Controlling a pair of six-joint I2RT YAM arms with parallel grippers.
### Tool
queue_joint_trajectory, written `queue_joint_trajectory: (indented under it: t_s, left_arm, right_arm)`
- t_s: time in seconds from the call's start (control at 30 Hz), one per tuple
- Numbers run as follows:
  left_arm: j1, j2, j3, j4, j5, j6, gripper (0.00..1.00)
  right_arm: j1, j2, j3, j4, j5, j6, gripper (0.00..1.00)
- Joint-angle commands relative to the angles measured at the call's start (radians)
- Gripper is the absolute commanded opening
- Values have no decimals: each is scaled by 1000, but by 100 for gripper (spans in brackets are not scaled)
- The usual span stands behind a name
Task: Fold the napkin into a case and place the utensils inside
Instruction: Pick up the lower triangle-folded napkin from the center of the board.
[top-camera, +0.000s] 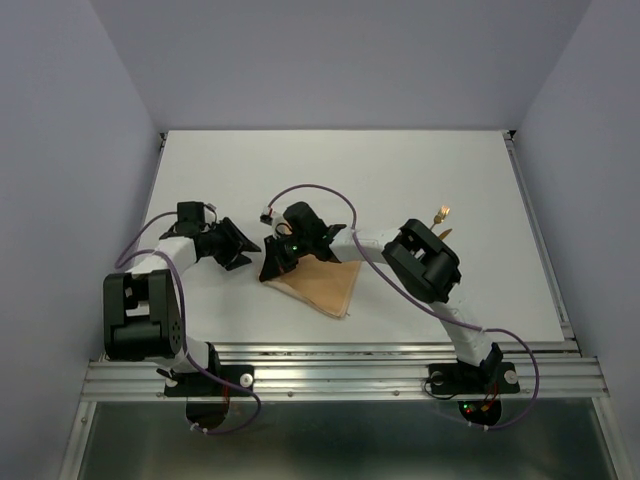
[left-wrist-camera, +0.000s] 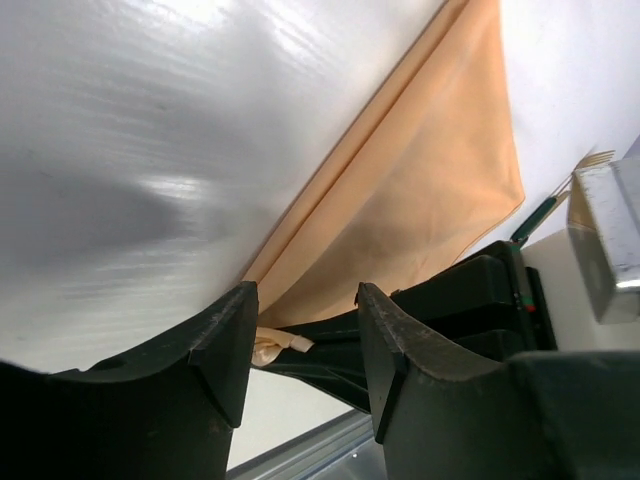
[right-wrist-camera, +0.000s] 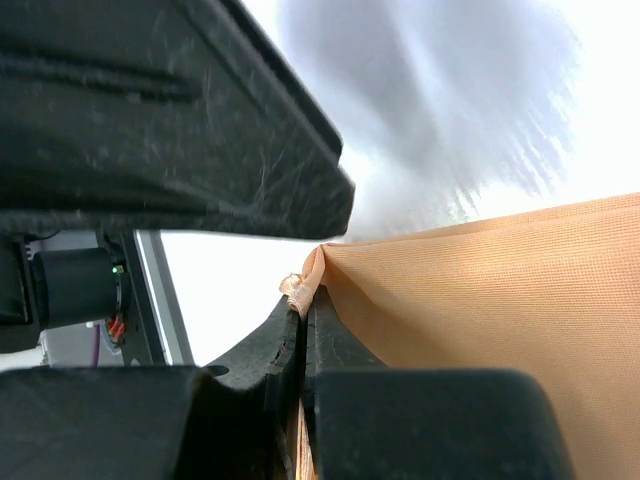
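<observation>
– Near side of the table (top-camera: 250, 320), between the two arms: napkin (top-camera: 322, 288) lies doubled over into a rough triangle, one point toward the front edge. How will it handle?
– Light, thin, limp. No stiffness, so I'd expect it to sag and drag from a single pinch. Take it at corners or along a fold edge, not mid-panel.
– Grips?
– Right gripper (right-wrist-camera: 303, 300) is clamped on the napkin's left corner, cloth bunched between the jaws. Left gripper (left-wrist-camera: 305, 335) sits just beside it on the left, jaws apart, nothing in them.
– Room?
– Tight at that corner: the two grippers are close, so a clash is a risk. The right arm's elbow sits just right of the cloth. Farther right, utensils (top-camera: 441, 214) lie partly hidden behind that arm, apart from the napkin. Slim, hard, likely slippery, so pinch across the handle. Far half of the table shows open surface for spreading or swinging.
</observation>
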Motion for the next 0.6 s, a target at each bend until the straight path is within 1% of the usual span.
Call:
queue_joint_trajectory:
  t_s: [0.0, 0.07, 0.1, 0.13, 0.2, 0.23, 0.27, 0.3, 0.33, 0.37, 0.57]
  left_arm:
    - [-4, -19, 33, -13, -6, 0, 53]
    - [-7, -7, 37, 7, 10, -7, 50]
    - [-10, 12, 47, 8, 23, -6, 46]
    - [-22, 22, 53, 10, 28, -3, 44]
    - [-33, 44, 67, 11, 40, 2, 36]
    - [-39, 65, 71, 14, 46, 2, 30]
    - [-53, 76, 76, 19, 51, 2, 26]
    - [-56, 85, 79, 24, 57, -3, 24]
    - [-58, 99, 80, 30, 59, -4, 21]
    - [-88, 104, 86, 33, 60, -6, 20]
    - [-122, 131, 96, 53, 69, -15, 19]
  right_arm:
    - [2, -75, -15, 50, -45, 0, 1]
    - [2, -86, -34, 51, -43, 0, 1]
    - [2, -89, -41, 54, -43, -2, 1]
    - [2, -95, -48, 57, -43, -3, 1]
    - [2, -100, -67, 63, -49, -3, 1]
    - [2, -101, -71, 64, -51, -5, 1]
    - [2, -103, -74, 64, -51, -6, 1]
    - [2, -103, -77, 63, -51, -8, 1]
    - [2, -106, -79, 63, -51, -8, 1]
    - [2, -104, -81, 63, -49, -8, 1]
    - [2, -104, -81, 63, -49, -8, 1]
